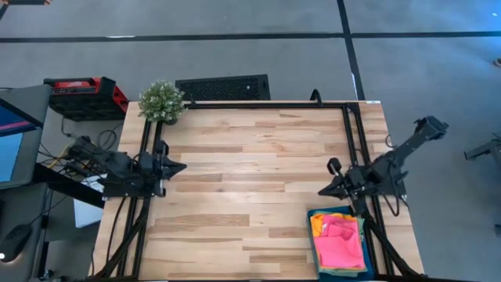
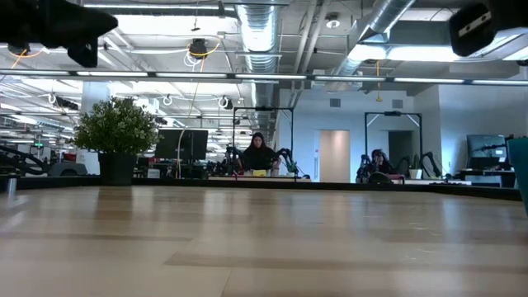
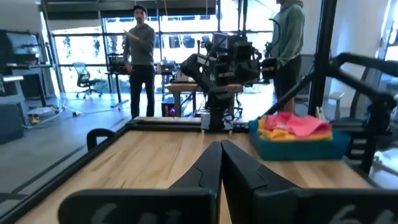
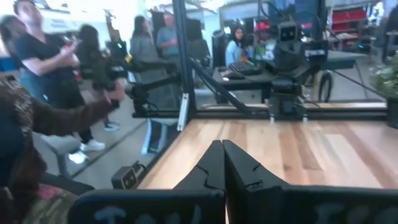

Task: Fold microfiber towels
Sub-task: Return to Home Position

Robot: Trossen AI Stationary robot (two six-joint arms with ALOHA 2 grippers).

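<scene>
Microfiber towels [image 1: 342, 239], pink atop yellow and orange, lie heaped in the rigid dark teal tray [image 1: 311, 214] beside the right gripper [image 1: 325, 190], which, like the left gripper [image 1: 178, 166] opposite, hovers pinched closed, empty, work apparently not yet begun.

Light-wood plank bench [image 1: 250, 172] is carrying a small potted plant [image 1: 162, 102], sitting at its back-left corner, and a teal bin [image 1: 311, 243], sitting at the front-right corner. A black frame rail [image 1: 266, 104] is running along the back edge.
</scene>
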